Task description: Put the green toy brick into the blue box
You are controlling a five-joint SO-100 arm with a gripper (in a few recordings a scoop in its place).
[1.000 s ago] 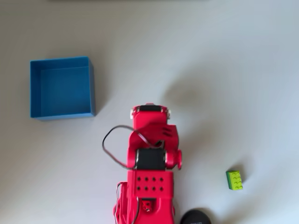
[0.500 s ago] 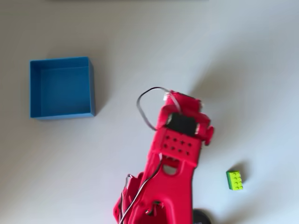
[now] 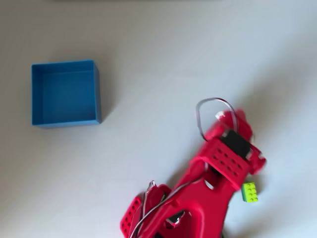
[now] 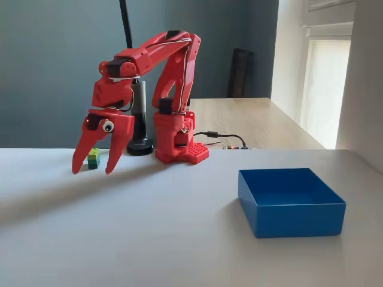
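Note:
The green toy brick [image 3: 250, 192] lies on the white table at the lower right of the overhead view, touching the edge of the red arm [image 3: 218, 168] that leans over it. In the fixed view my gripper [image 4: 91, 172] points down with its jaws open and empty, tips just above the table. The brick [image 4: 93, 158] shows in the gap between the fingers but lies farther back, apart from them. The blue box [image 3: 97, 91] sits empty at the left of the overhead view. In the fixed view the box [image 4: 291, 209] is at the right, far from the gripper.
The arm's red base [image 4: 179, 149] stands at the back of the white table, with a black pole on a round foot [image 4: 140, 145] beside it and thin cables [image 4: 224, 139] trailing right. Bare white tabletop [image 4: 179, 209] stretches between gripper and box.
The arm has swung from the middle to the right in the overhead view, ending over the brick's side. Brick and box have not moved.

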